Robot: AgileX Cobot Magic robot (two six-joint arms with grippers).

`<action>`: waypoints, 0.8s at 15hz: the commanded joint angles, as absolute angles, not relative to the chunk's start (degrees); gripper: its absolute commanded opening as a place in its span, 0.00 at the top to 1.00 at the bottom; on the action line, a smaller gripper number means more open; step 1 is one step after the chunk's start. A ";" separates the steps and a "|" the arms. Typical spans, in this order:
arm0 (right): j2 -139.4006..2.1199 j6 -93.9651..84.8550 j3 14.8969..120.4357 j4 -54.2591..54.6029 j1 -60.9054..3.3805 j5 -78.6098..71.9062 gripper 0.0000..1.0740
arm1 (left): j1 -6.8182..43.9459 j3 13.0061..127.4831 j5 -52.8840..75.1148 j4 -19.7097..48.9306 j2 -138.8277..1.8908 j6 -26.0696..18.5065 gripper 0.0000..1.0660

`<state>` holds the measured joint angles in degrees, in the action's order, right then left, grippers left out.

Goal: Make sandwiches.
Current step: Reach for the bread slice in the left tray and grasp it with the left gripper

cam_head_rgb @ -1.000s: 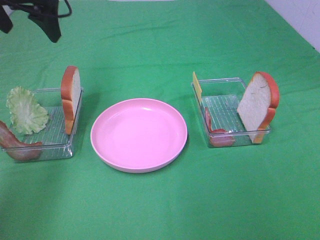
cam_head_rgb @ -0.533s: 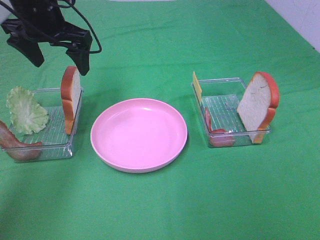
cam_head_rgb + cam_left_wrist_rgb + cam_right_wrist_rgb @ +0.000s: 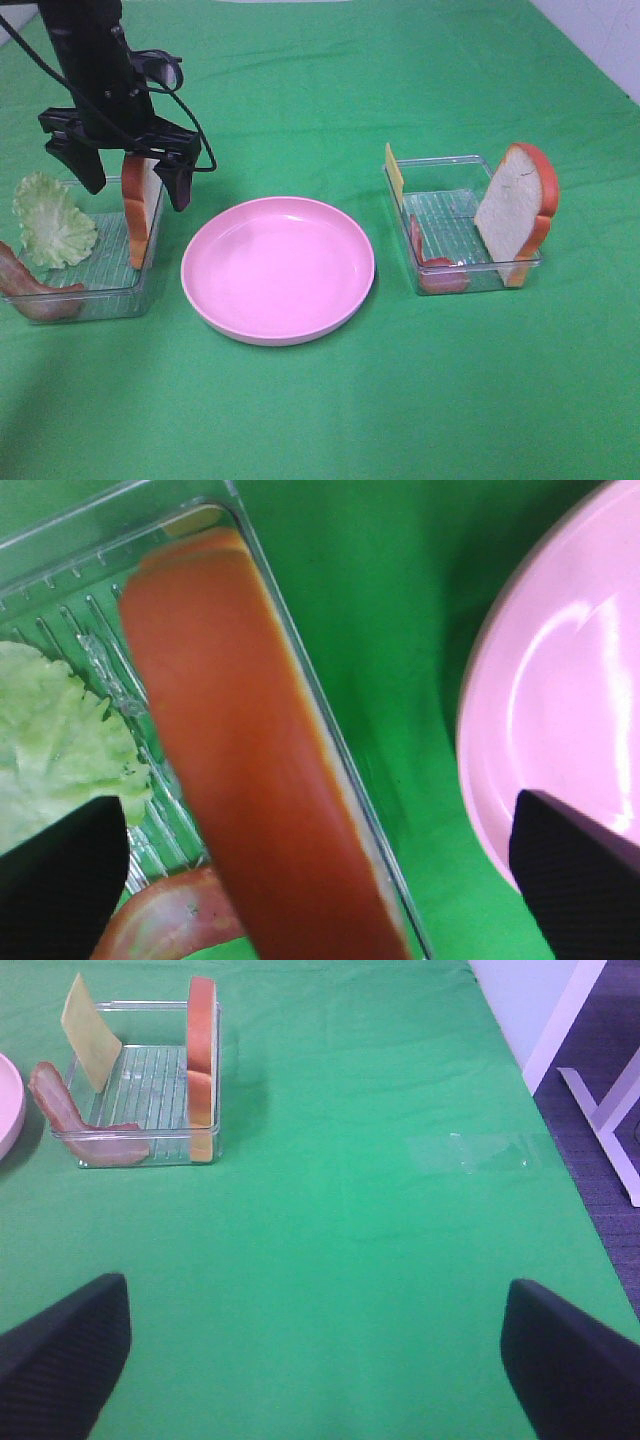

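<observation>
Lettuce leaf [image 3: 52,222] stands at the 9 o'clock side of the left tray [image 3: 110,292], curled and upright. A bacon strip [image 3: 30,290] droops over that tray's 7 o'clock corner. The left bread slice [image 3: 138,215] stands on edge along the tray's 3 o'clock wall, crust up.

The left gripper [image 3: 135,192] hangs right over that slice with its jaws spread wide. One finger [image 3: 88,170] is on the lettuce side and the other is outside the tray wall, toward the plate. In the left wrist view the crust [image 3: 250,780] runs between the two fingers with clear gaps on both sides. Nothing is gripped.

The pink plate [image 3: 278,270] lies mid-cloth. The left tray is at its 9 o'clock and the right tray [image 3: 450,162] at its 3 o'clock. In the right tray:
- A cheese slice [image 3: 395,172] stands at the 10 o'clock corner.
- A second bacon strip [image 3: 435,272] curls at the 7 o'clock corner.
- The right bread slice [image 3: 515,215] leans at the 4 o'clock end.

All sandwich parts sit in the trays, unstacked.

The right gripper [image 3: 315,1330] shows only in its own wrist view. Its jaws are fully apart over the green cloth [image 3: 350,1220], well away from the right tray and holding nothing.
</observation>
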<state>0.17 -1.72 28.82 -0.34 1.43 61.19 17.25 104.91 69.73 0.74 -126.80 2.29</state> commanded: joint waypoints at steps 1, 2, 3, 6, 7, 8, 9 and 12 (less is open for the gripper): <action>0.00 -1.03 28.82 -0.46 1.55 60.56 0.10 | 17.13 105.08 69.44 1.09 -127.43 2.81 0.10; 0.00 -1.03 28.82 -0.46 1.55 60.56 0.10 | 17.13 105.08 68.41 1.15 -127.48 2.81 0.14; 0.00 -1.03 28.82 -0.46 1.55 60.56 0.10 | 17.13 105.08 67.15 1.15 -127.48 2.81 0.25; 0.00 -1.03 28.82 -0.46 1.55 60.56 0.10 | 17.13 105.08 66.63 1.15 -127.48 3.27 0.65; 0.00 -1.03 28.82 -0.46 1.55 60.56 0.10 | 17.19 105.08 66.63 1.15 -127.48 3.55 0.72; 0.00 -1.03 28.82 -0.46 1.55 60.56 0.10 | 17.19 105.08 66.63 0.97 -127.43 3.90 0.84; 0.00 -1.03 28.82 -0.46 1.55 60.56 0.10 | 17.19 105.08 66.63 0.97 -127.37 4.35 0.93; 0.00 -1.03 28.82 -0.46 1.55 60.56 0.10 | 17.19 105.08 66.75 0.86 -127.14 6.30 0.94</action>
<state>0.17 -1.72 28.82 -0.34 1.43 61.19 17.25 104.91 66.92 0.00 -127.31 5.67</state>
